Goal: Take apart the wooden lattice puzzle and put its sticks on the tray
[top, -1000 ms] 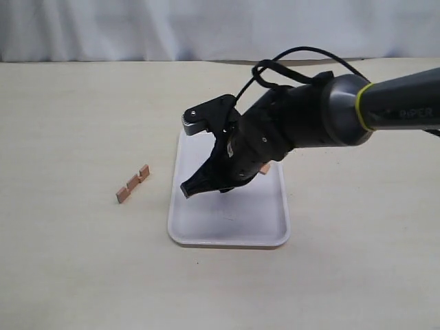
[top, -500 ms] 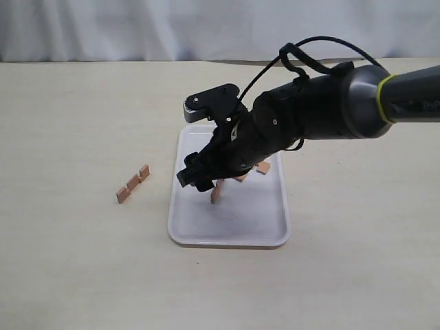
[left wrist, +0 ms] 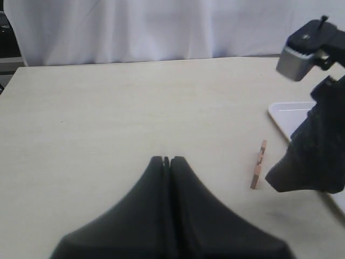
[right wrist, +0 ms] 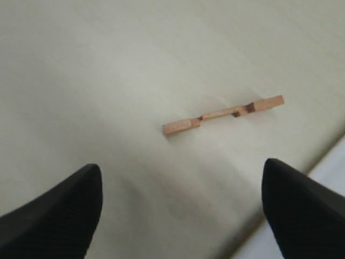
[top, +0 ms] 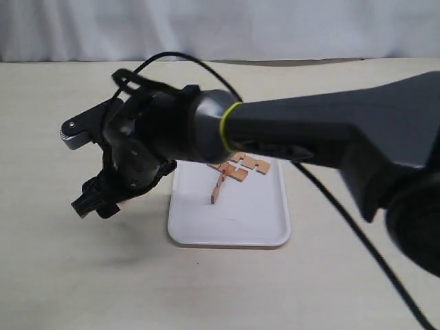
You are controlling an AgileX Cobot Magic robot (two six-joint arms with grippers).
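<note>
The right gripper (right wrist: 180, 168) is reached way over past the left side of the tray (top: 265, 227), hanging low over the table (top: 62, 275). Its jaws are spread wide apart with nothing in them. Right under it, one loose stick (right wrist: 223, 115) lies flat on the table with its notches showing. It's near the tray's left rim but not touching it, on the side toward the table's left edge. From the exterior camera that stick is hidden behind the gripper.

The tray sits about mid-table, well in from the far edge. The other sticks (top: 240, 166) are on it, a small bunch lying together near the tray's far end, touching or overlapping, and I can't count them for sure. A single stick (top: 216, 192) sits just in front of that bunch and looks tilted up on end.

The left gripper (left wrist: 167, 160) is over the table's left side, well apart from the loose stick, jaws pressed together on nothing.
</note>
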